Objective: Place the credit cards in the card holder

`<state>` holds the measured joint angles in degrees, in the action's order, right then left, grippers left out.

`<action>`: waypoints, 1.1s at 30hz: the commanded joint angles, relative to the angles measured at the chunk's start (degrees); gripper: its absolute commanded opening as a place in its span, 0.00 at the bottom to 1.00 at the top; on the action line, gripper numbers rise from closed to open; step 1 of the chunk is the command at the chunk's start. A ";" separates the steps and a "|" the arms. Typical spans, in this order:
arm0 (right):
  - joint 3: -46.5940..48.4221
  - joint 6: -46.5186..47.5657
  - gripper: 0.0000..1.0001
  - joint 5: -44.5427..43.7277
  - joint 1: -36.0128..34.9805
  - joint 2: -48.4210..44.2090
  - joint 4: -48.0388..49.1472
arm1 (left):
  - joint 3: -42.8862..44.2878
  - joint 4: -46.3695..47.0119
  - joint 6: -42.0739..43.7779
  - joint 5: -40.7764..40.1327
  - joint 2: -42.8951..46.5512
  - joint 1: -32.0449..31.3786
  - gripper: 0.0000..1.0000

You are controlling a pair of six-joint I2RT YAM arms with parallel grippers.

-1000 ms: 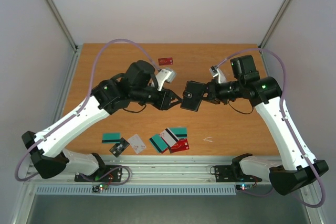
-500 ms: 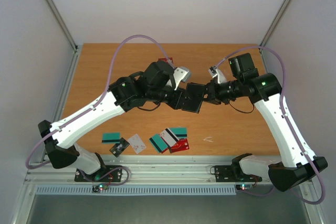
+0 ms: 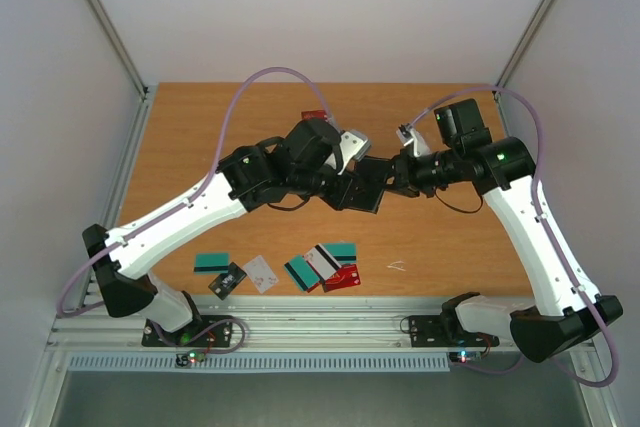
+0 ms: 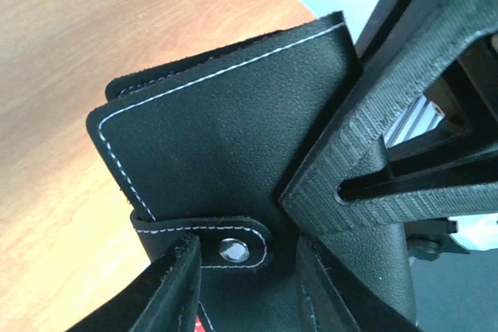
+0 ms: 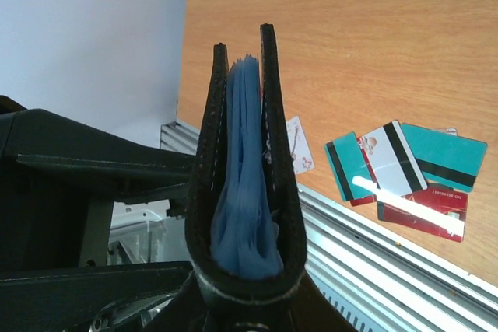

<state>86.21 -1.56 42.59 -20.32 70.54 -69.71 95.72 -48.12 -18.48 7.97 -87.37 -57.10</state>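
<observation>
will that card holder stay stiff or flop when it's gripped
Probably fairly stiff: the card holder holds its stitched covers straight on edge. Its blue inner sleeves look thin, likely floppy. The grained surface seems unlikely to slip.

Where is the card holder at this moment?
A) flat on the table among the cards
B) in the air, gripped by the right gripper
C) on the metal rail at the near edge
B: the card holder hangs clear of the table, its edge clamped in the right gripper.
</observation>
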 commanded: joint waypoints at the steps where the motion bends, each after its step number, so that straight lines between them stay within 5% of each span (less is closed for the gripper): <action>1: 1.94 -1.89 0.01 7.42 -0.60 -0.16 2.65 | 1.52 -0.88 3.07 -6.20 -1.18 -0.47 0.31; 10: 1.72 -1.73 0.01 9.52 -0.60 0.29 2.31 | 2.71 -3.30 5.05 -15.75 -1.51 -0.47 0.16; 23: 2.03 -0.28 0.01 6.14 -0.60 1.72 -1.95 | -0.58 -5.14 2.25 -25.28 1.53 1.05 0.12; 33: 2.71 0.35 0.01 1.22 -0.60 2.25 -3.56 | -5.57 -2.70 -0.83 -13.03 7.68 9.11 0.39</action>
<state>86.37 -2.35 45.34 -20.58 72.60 -70.91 91.29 -52.56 -18.09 -9.43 -84.05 -51.07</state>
